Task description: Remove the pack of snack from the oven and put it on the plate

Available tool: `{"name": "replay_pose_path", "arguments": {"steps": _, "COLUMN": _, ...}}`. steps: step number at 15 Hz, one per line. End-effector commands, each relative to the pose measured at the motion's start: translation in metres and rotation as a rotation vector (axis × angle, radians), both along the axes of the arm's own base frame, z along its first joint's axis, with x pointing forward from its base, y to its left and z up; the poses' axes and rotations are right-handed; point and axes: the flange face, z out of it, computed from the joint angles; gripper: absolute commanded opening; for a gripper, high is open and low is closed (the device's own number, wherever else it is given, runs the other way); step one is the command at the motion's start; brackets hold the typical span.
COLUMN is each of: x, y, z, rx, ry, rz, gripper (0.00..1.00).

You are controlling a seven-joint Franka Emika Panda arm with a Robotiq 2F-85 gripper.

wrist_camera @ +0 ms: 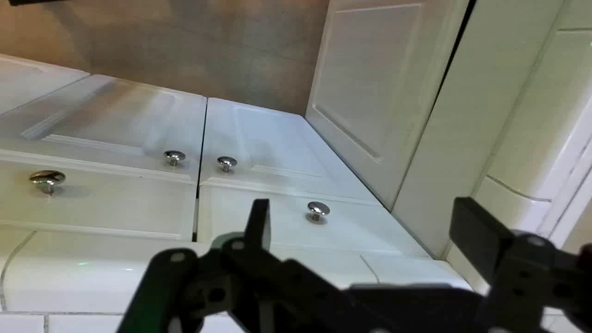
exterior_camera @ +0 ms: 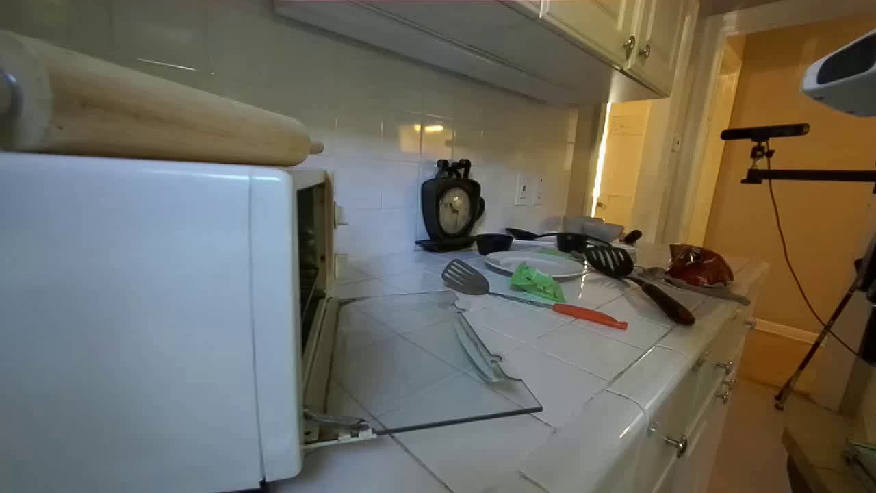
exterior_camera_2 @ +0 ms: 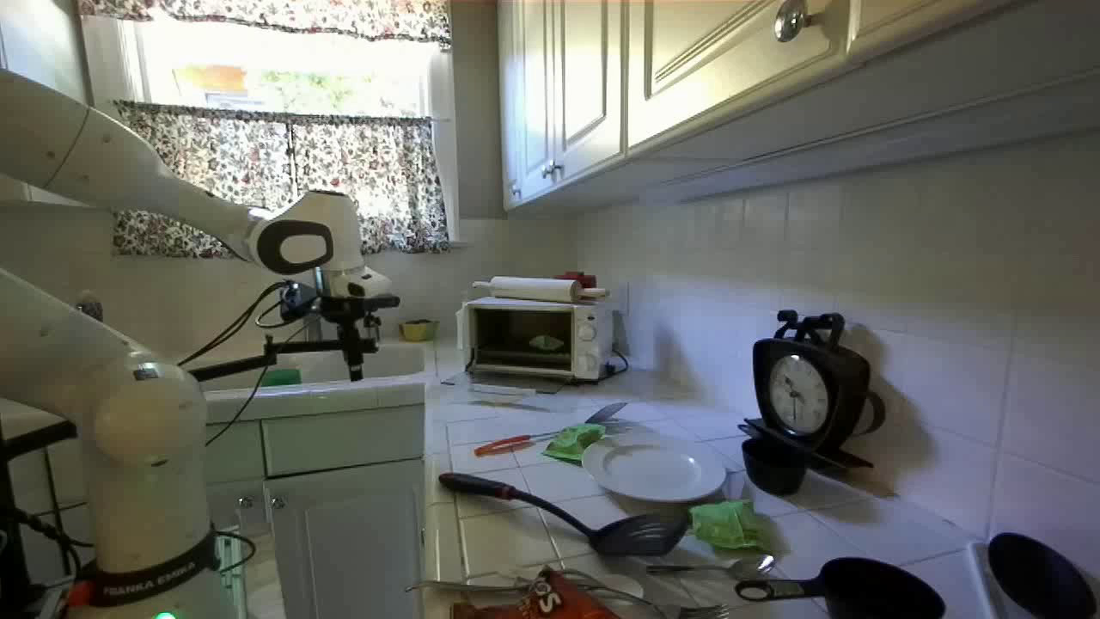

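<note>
In an exterior view the white oven point(exterior_camera: 150, 322) stands at the near left of the desk point(exterior_camera: 595, 356), a rolling pin point(exterior_camera: 171, 109) on its top and its glass door point(exterior_camera: 417, 356) lowered flat. Its inside shows only as a dark slit. Beyond the door lie a spatula point(exterior_camera: 588, 315), its orange handle toward the desk's front edge, then a crumpled green packet point(exterior_camera: 538, 281) and the white plate point(exterior_camera: 505, 259). A black dial scale point(exterior_camera: 452, 205) stands by the back edge.

In an exterior view the pack of snack point(exterior_camera_2: 546, 343), green, rests inside the oven, at the desk's far end. The crumpled green packet lies between the spatula and the plate; a second green packet point(exterior_camera_2: 729, 524) lies on the plate's other side, just beside the head of a black turner point(exterior_camera_2: 636, 535), whose handle reaches toward the front edge. At the near edge lies an orange bag point(exterior_camera_2: 550, 602), with a black cup point(exterior_camera_2: 881, 589) toward the back corner. The white arm point(exterior_camera_2: 142, 404) rises outside the front edge.

In the wrist view the tool point(wrist_camera: 363, 210) is spread wide, its black jaws well apart, with cabinet fronts point(wrist_camera: 263, 143) and a rounded desk edge behind them.
</note>
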Motion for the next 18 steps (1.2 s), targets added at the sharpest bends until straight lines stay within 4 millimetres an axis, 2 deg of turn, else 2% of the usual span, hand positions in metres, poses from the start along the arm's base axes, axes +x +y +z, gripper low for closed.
{"name": "replay_pose_path", "arguments": {"steps": 1, "x": 0.0, "y": 0.0, "z": 0.001, "rx": -0.001, "ry": 0.001, "rz": 0.0, "gripper": 1.0}}
{"name": "replay_pose_path", "arguments": {"steps": 11, "x": 0.0, "y": 0.0, "z": 0.0, "rx": -0.001, "ry": 0.002, "rz": 0.0, "gripper": 1.0}}
{"name": "replay_pose_path", "arguments": {"steps": 18, "x": 0.067, "y": -0.025, "z": 0.012, "rx": -0.067, "ry": -0.331, "rz": 0.266, "gripper": 1.0}}
